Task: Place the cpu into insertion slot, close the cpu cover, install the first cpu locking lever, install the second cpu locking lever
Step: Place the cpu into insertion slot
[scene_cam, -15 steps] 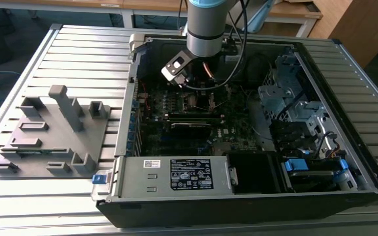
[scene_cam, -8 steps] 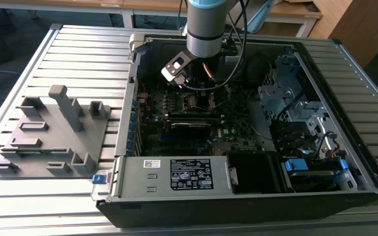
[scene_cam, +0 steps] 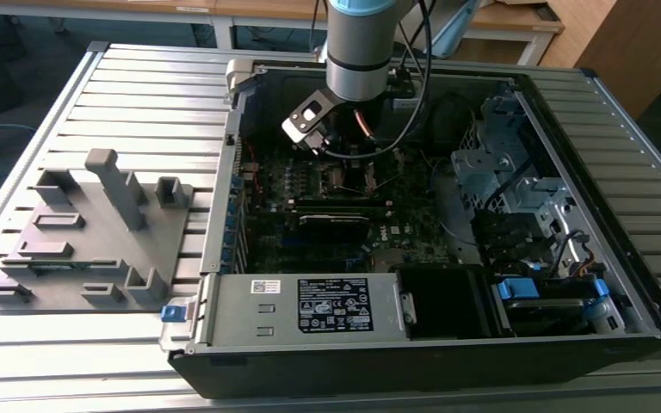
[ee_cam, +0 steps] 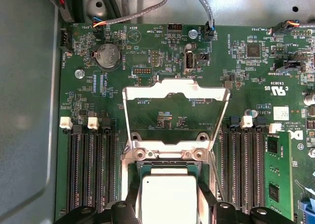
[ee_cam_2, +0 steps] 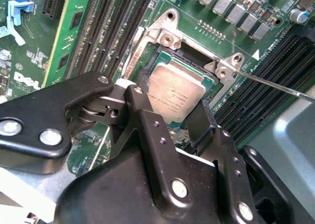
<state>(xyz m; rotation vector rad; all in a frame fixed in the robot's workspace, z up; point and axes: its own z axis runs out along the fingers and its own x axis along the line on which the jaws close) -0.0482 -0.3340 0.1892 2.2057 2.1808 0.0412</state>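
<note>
Second wrist view: dull grey cpu (ee_cam_2: 174,93)

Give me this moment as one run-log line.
gripper: jaws shut on chip | chip: at socket | cover: open, standing up | stage: chip placement

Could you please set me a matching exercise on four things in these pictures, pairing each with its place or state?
Things:
1. the cpu
2. the cpu cover
3. the coin battery
4. the grey fixture block

Places or states:
A. on the slatted table, outside the computer case
B. held by the gripper, at the insertion slot
C. swung open, standing up from the motherboard
D. seated flat in a round holder on the motherboard

Pairs: 1-B, 2-C, 3-D, 4-A.
</note>
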